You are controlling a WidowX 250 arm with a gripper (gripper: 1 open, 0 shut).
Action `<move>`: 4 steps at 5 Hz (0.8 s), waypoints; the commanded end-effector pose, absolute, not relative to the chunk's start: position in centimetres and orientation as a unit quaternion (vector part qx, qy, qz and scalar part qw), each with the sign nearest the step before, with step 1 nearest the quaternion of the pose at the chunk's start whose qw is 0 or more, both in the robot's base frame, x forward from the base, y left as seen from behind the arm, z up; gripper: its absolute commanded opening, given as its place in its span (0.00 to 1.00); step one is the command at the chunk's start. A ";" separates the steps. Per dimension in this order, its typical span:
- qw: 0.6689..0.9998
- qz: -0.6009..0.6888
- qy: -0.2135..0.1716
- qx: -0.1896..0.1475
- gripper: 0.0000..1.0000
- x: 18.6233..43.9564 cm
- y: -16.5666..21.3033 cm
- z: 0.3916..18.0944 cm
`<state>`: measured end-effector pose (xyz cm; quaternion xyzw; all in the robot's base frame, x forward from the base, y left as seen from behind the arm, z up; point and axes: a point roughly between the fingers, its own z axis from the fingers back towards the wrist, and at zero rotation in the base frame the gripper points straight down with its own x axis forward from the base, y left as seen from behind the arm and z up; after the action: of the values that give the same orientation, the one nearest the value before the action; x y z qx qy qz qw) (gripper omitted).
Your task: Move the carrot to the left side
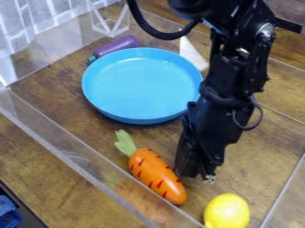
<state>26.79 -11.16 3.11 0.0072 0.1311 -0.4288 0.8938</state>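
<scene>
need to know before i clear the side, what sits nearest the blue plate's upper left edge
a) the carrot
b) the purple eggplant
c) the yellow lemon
b, the purple eggplant lies just beyond the blue plate's upper left edge, while the carrot is below the plate.

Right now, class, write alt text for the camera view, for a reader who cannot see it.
A black robot gripper, its jaws shut, points down beside an orange toy carrot with dark grooves and a green top. A round yellow lemon lies at lower right; behind are a round blue dish and a purple object.
</scene>
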 end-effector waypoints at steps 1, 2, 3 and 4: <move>0.902 -0.418 0.103 0.005 0.00 27.6 -10.7 4.5; 0.904 -0.416 0.102 0.003 0.00 27.6 -10.6 4.3; 0.904 -0.414 0.102 0.001 0.00 27.6 -10.5 4.2; 0.905 -0.413 0.102 0.000 0.00 27.6 -10.5 4.2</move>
<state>26.92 -10.86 2.85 0.0014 0.1256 -0.4200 0.8988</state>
